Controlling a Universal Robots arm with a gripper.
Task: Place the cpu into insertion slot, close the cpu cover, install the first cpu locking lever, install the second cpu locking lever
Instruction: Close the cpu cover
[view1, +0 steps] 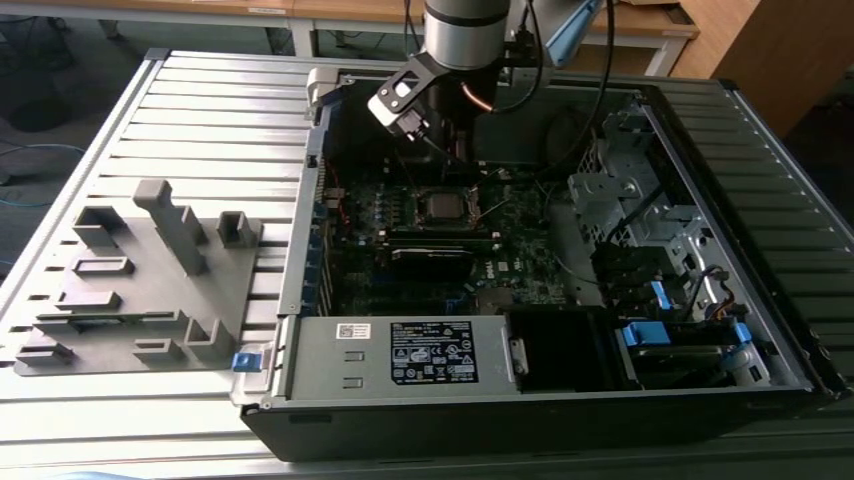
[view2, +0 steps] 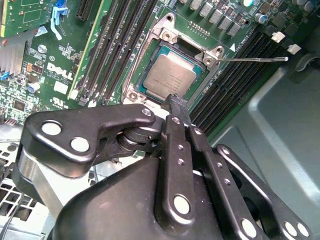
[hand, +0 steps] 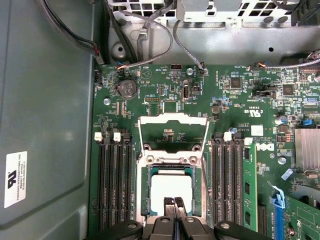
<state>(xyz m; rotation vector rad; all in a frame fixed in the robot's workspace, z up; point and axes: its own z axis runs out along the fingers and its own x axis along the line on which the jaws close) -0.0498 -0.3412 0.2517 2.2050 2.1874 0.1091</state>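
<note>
Silver-grey square cpu (view2: 172, 75) lies seated in the black metal-rimmed insertion slot (hand: 145, 192). Its thin silver frame cpu cover (hand: 173, 118) is swung back, leaving access. Black hand (view2: 176, 102), fingertips together and empty, hovers near, at the slot's twelve o'clock in the exterior view.

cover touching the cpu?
Apart. In the first wrist view the cover is hinged open, clear of the cpu, which lies uncovered.
</note>
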